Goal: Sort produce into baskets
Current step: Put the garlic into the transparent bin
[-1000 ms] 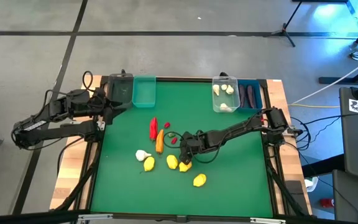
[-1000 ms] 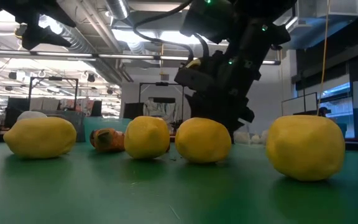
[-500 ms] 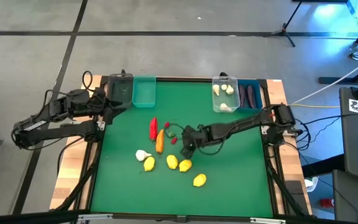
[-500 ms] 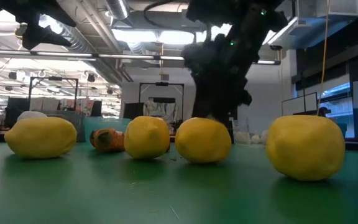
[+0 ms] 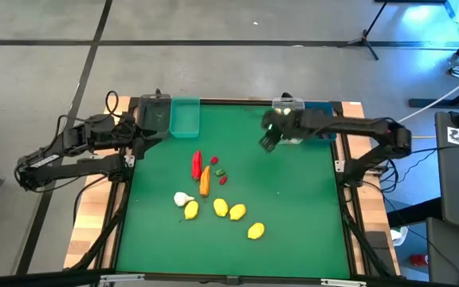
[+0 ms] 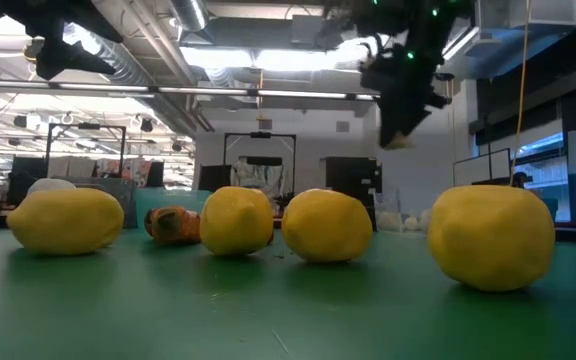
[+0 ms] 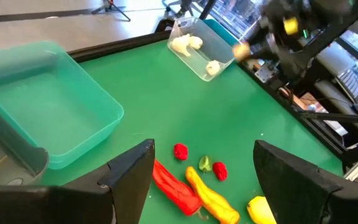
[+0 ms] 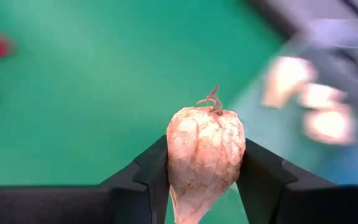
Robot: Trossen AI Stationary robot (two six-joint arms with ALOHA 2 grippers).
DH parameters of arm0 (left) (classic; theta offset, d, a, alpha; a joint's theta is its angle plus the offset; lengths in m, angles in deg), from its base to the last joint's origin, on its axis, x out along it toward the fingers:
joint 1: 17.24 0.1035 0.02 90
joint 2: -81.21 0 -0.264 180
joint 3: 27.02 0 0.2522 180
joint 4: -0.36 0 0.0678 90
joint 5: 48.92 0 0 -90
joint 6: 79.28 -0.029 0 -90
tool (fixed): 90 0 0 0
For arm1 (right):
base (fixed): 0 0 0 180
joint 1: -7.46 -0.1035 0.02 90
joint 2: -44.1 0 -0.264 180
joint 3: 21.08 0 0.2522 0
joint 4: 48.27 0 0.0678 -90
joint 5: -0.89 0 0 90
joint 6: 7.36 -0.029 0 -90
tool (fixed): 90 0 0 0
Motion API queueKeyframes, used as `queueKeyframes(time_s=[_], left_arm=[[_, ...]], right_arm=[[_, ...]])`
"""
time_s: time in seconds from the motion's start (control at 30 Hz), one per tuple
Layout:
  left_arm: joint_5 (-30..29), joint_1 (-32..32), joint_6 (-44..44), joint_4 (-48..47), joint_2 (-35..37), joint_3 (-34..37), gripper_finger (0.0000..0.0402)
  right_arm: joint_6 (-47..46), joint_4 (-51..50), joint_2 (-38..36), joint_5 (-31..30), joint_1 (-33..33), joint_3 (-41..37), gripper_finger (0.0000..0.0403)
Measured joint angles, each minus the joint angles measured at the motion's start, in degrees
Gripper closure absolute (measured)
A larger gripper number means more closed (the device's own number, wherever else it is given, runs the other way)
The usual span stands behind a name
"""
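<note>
Right end effector (image 8: 205, 186) clamped on a garlic bulb (image 8: 205, 152), hovering beside the clear bin (image 5: 288, 121) at one o'clock. Left end effector (image 7: 201, 168) idles open. Lemons (image 5: 237, 212), carrot (image 5: 205, 182), pepper (image 5: 197, 164) remain unsorted mid-surface.

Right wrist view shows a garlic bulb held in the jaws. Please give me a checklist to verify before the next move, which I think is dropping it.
1. Grip: right gripper shut on the garlic bulb, pinched on both sides: ok.
2. Target: clear bin already holds garlic pieces: ok.
3. Position: right gripper at the bin's edge, not plainly over its inside: not ok.
4. Height above the bin rim: cannot tell.
5. Left gripper open, waiting near the teal bin, away from the path: ok.
6. Room left in the clear bin: ok.
</note>
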Motion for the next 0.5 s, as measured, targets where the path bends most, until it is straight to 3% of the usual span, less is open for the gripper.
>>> queueKeyframes(time_s=[0.2,0.5], left_arm=[[-0.39,0.02,0.02,0.00,0.01,0.00,0.0135],[-1.00,0.01,0.13,-0.03,0.01,0.00,0.0135]], right_arm=[[0.95,-2.93,-0.75,-1.70,11.63,-0.17,0.0251],[3.70,1.38,2.23,1.20,21.08,-5.04,0.0238]])
